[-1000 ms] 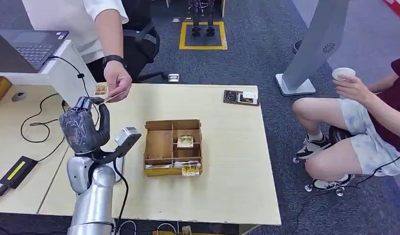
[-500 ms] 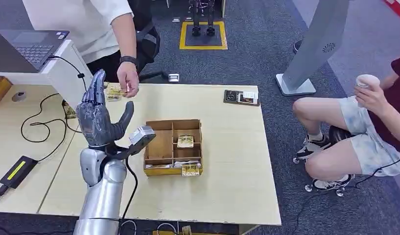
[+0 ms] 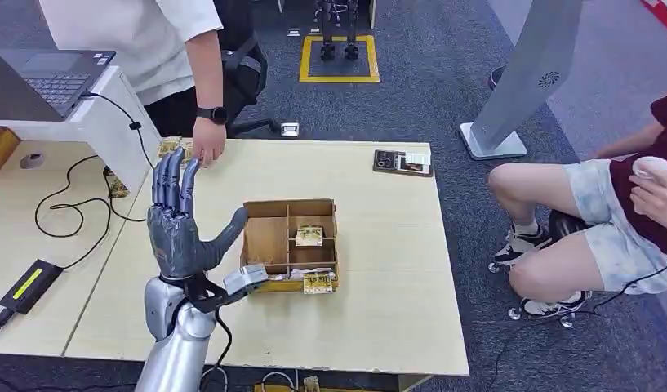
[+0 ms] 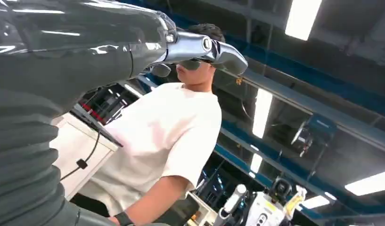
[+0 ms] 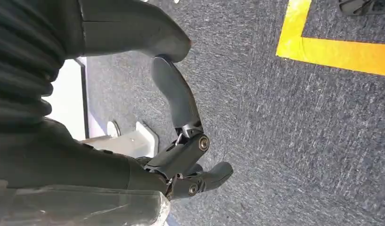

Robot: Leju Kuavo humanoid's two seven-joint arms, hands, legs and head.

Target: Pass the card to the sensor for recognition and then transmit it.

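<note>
My left hand (image 3: 181, 233) is raised above the near left part of the wooden table (image 3: 379, 269), fingers spread and pointing up, holding nothing. In the left wrist view its fingers (image 4: 214, 47) stretch out in front of a standing person (image 4: 167, 136). That person's hand (image 3: 207, 151) rests at the table's far edge beside a small stack of cards (image 3: 170, 148). A black sensor device (image 3: 402, 162) lies at the far right edge. More cards (image 3: 309, 235) lie in a divided wooden box (image 3: 266, 245) at the middle. My right hand (image 5: 181, 141) hangs over grey carpet, fingers loosely bent around nothing.
A laptop (image 3: 52, 73) stands on a white stand at the far left, with cables and a power adapter (image 3: 28, 286) on the adjoining table. Another person sits at the right (image 3: 607, 220) with a cup. A grey kiosk stand (image 3: 518, 90) rises behind the table.
The person took the card from my left hand and drew it back to the table's far edge. My left hand opened and moved nearer and to the right.
</note>
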